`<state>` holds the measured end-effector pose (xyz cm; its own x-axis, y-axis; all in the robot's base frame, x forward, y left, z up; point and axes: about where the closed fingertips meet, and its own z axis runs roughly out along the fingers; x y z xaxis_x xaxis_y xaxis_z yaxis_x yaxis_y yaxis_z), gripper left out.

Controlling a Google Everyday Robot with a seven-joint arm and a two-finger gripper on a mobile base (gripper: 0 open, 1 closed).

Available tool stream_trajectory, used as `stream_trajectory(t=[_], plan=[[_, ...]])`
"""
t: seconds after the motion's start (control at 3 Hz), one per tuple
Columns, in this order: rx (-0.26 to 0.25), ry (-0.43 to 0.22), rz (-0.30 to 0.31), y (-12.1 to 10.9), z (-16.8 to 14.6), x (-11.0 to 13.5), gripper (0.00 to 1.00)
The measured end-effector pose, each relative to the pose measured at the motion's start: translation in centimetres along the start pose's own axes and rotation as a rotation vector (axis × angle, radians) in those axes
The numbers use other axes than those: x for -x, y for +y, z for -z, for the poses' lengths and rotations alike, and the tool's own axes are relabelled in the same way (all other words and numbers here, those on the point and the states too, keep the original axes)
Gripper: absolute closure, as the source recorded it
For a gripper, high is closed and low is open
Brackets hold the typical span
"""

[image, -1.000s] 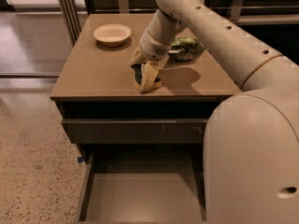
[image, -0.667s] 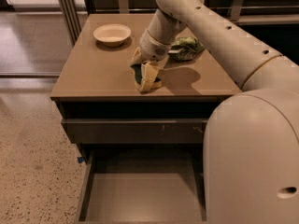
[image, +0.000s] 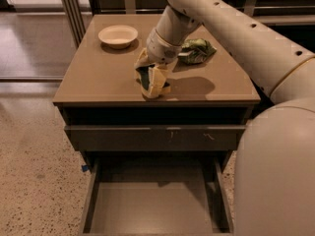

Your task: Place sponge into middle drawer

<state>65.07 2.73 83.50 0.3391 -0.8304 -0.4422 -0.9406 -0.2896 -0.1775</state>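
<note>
Done: the fingers of the gripper (image: 153, 82) are closed around the sponge (image: 144, 77), near the front edge of the desk (image: 93, 77).
Sponge: low on the desk between the fingers; whether it is lifted clear cannot be told.
Left: carry it forward past the edge, lower it into the middle drawer (image: 152, 208), and let go.
Drawer: pulled open, floor bare.
Around: a bowl (image: 118, 35) and a snack bag (image: 196, 50) behind, both apart from the sponge.
In the way: the closed upper drawer front (image: 155, 136) and desk edge overhang the back of the open drawer.
</note>
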Motion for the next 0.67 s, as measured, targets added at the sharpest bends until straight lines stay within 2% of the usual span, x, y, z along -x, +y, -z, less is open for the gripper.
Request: stream_trajectory(t=[0.67], plan=[[-0.037, -0.026, 0.068, 3.8, 2.1, 4.0, 1.00]])
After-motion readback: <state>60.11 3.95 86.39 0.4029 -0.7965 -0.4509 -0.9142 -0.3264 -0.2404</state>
